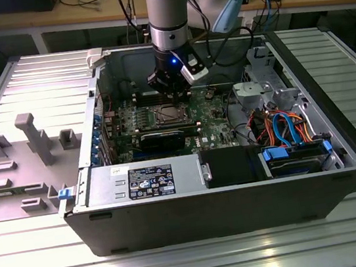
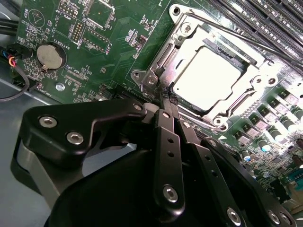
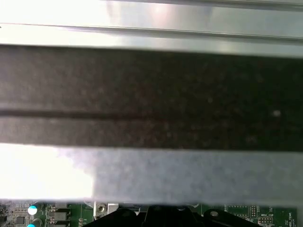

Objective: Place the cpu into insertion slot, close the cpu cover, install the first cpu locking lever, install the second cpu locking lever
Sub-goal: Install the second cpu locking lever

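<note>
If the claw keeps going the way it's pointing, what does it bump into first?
Probably the corner of the cpu cover, the silvery frame around the cpu. The claw is shut, its tips right at that corner, though depth is unclear.

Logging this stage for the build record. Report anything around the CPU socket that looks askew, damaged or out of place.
Nothing stands out. In the second wrist view the cpu lies flat and square in the insertion slot, with the cpu cover down around it. The gripper, shut, sits at the socket's corner. No bent parts or loose debris visible on the motherboard.
</note>
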Robot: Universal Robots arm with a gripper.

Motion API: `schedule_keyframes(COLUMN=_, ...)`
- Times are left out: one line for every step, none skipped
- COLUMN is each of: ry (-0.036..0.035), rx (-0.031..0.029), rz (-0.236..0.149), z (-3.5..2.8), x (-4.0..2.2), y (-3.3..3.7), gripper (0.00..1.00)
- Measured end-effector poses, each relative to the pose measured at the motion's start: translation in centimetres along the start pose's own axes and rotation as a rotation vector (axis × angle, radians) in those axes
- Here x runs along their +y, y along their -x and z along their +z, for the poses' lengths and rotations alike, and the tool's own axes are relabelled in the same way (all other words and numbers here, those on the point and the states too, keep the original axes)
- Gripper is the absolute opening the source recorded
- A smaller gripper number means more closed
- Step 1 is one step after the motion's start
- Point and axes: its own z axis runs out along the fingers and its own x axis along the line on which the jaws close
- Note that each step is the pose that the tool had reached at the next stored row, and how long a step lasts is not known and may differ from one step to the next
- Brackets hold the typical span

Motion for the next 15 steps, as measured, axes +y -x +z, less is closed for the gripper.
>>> schedule_keyframes(ry=0.0000, rx=0.0000, rz=0.000, z=0.00, x=0.00, y=0.00, gripper=0.11)
schedule_keyframes(ry=0.0000, rx=0.0000, rz=0.000, z=0.00, x=0.00, y=0.00, gripper=0.11)
schedule_keyframes(ry=-0.0001, rx=0.0000, rz=0.000, z=0.00, x=-0.01, y=0.00, gripper=0.11)
schedule_keyframes(ry=-0.0001, rx=0.0000, rz=0.000, z=0.00, x=-0.01, y=0.00, gripper=0.11)
schedule_keyframes(ry=0.0000, rx=0.0000, rz=0.000, z=0.00, x=-0.01, y=0.00, gripper=0.11)
schedule_keyframes(ry=0.0000, rx=0.0000, rz=0.000, z=0.00, x=-0.01, y=0.00, gripper=0.11)
schedule_keyframes(ry=0.0000, rx=0.0000, rz=0.000, z=0.00, x=-0.01, y=0.00, gripper=0.11)
schedule_keyframes(ry=-0.0001, rx=0.0000, rz=0.000, z=0.00, x=-0.02, y=0.00, gripper=0.11)
schedule_keyframes(ry=0.0000, rx=0.0000, rz=0.000, z=0.00, x=-0.03, y=0.00, gripper=0.11)
schedule_keyframes(ry=-0.0001, rx=0.0001, rz=0.000, z=-0.01, x=-0.08, y=0.00, gripper=0.11)
schedule_keyframes(ry=0.0000, rx=0.0000, rz=0.000, z=-0.01, x=-0.23, y=-0.01, gripper=0.11)
schedule_keyframes(ry=0.0000, rx=0.0001, rz=0.000, z=-0.01, x=-0.37, y=-0.01, gripper=0.11)
schedule_keyframes(ry=0.0000, rx=0.0000, rz=0.000, z=-0.01, x=-0.49, y=-0.02, gripper=0.11)
schedule_keyframes(ry=-0.0001, rx=0.0000, rz=0.000, z=-0.02, x=-0.62, y=-0.03, gripper=0.11)
schedule_keyframes(ry=-0.0001, rx=0.0000, rz=0.000, z=-0.02, x=-0.75, y=-0.03, gripper=0.11)
